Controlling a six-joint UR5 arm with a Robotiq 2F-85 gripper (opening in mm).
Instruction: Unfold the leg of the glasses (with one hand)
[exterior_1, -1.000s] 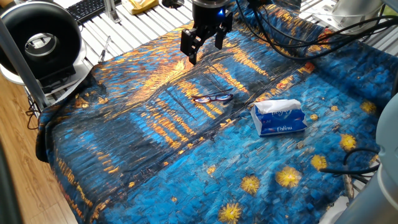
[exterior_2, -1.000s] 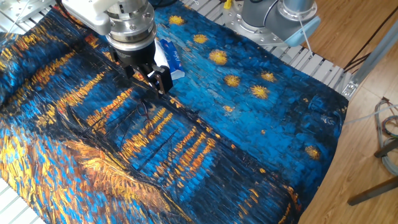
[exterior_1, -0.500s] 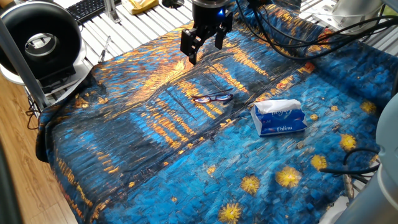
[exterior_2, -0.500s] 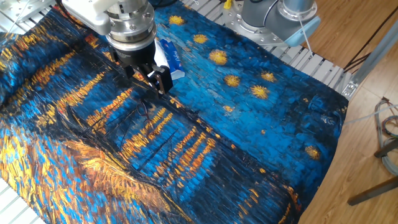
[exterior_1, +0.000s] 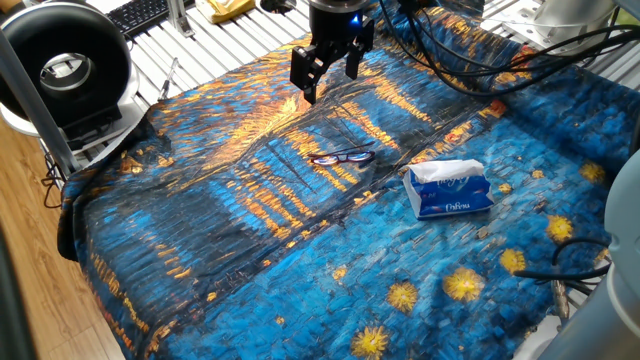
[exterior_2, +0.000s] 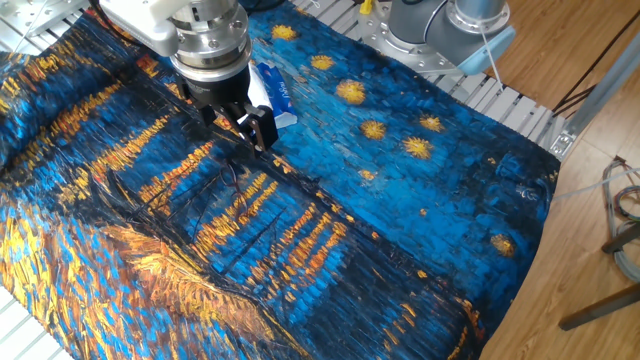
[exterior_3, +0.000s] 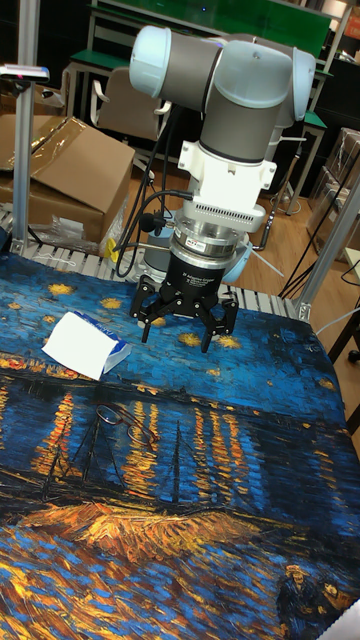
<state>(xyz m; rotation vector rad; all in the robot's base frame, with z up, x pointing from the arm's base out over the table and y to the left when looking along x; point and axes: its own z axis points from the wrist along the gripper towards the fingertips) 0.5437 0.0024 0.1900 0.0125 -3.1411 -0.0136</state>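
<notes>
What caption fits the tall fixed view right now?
Open gripper hovers above the cloth, glasses lying untouched near the tissue pack.

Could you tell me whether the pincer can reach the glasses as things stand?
Probably yes: the open pincer hangs above the cloth, nothing stands between it and the glasses; the tissue pack lies apart.
</notes>
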